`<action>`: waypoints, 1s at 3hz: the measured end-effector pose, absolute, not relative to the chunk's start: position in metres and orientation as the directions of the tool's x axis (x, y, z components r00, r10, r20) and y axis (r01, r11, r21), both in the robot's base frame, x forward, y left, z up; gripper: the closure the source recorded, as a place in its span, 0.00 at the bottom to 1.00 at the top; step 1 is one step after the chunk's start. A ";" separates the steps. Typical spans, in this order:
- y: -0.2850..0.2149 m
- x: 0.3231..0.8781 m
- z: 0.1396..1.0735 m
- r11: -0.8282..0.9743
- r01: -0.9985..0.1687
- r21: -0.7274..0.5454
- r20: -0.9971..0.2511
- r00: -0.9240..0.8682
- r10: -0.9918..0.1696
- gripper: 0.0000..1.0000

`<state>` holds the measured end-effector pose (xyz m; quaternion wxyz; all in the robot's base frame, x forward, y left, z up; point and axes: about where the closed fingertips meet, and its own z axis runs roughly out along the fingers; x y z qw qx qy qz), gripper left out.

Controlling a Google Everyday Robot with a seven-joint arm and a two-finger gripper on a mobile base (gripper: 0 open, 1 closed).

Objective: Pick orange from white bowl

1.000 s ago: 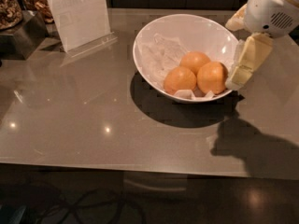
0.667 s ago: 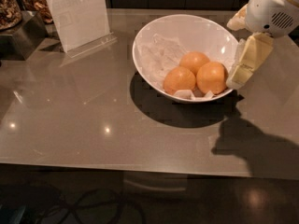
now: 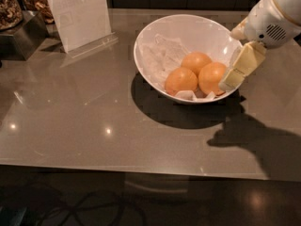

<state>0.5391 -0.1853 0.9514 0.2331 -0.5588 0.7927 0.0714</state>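
Note:
The white bowl sits tilted on the grey table, right of centre. Crumpled white paper lies in it. Three near-identical oranges lie in its lower right part: one at the back, one at the front left and one at the front right. My gripper, pale yellow under a white wrist, hangs at the bowl's right rim. It is right beside the front-right orange and holds nothing that I can see.
A clear sign holder with a white card stands at the back left. A jar of nuts sits on a metal box at the far left. The table's front edge runs across the bottom.

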 end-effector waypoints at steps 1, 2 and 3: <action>-0.184 0.549 0.929 0.428 -0.900 -0.084 -0.485 -0.338 -0.806 0.00; -0.184 0.549 0.928 0.430 -0.899 -0.083 -0.486 -0.340 -0.805 0.19; -0.184 0.550 0.928 0.430 -0.899 -0.082 -0.486 -0.340 -0.805 0.27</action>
